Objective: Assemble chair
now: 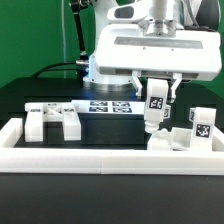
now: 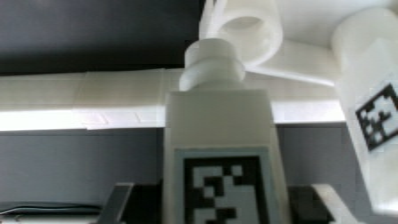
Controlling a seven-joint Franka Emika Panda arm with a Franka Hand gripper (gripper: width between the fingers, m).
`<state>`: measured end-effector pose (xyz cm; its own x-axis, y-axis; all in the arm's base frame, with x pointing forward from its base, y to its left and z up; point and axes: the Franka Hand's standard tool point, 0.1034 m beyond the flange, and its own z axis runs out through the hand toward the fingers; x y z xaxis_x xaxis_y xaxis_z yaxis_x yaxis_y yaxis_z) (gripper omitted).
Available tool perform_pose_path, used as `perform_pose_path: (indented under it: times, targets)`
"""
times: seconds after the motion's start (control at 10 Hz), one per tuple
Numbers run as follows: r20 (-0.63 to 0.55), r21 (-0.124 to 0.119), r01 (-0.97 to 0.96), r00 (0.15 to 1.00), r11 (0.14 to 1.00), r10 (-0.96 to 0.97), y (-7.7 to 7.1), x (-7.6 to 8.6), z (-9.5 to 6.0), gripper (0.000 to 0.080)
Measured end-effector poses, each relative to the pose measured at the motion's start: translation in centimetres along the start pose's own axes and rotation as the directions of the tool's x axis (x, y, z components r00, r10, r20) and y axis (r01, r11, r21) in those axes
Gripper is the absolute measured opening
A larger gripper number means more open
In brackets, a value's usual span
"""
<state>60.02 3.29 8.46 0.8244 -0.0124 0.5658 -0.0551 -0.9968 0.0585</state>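
My gripper (image 1: 157, 98) is shut on a white chair post (image 1: 156, 104) with a tag and holds it upright at the exterior view's right. The post's lower end reaches down to another white chair piece (image 1: 156, 138) by the front border; I cannot tell whether they are joined. In the wrist view the post (image 2: 221, 120) runs out from between the fingers (image 2: 128, 203) of the gripper (image 2: 222, 198) and ends in a round peg (image 2: 212, 60). A tagged white piece (image 2: 365, 105) lies beside it. A blocky white chair piece (image 1: 50, 119) lies at the left, and a tagged one (image 1: 200, 125) at the right.
The marker board (image 1: 110, 106) lies on the dark table behind the parts. A long low white border frame (image 1: 100, 157) runs along the front and up both sides. The arm's white base (image 1: 105, 65) stands behind.
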Motion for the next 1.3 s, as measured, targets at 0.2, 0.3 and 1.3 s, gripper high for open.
perform_pose_path:
  times: [0.2,0.3,1.3]
  targets:
    - [0.012,0.005,0.011,1.0,1.0,-0.011,-0.4,0.0,0.3,0.029]
    - [0.012,0.006,0.012,1.0,1.0,-0.012,-0.5,0.0,0.2,0.029]
    - [0.007,0.02,0.017,1.0,1.0,-0.017,-1.6,0.8,0.4,0.029]
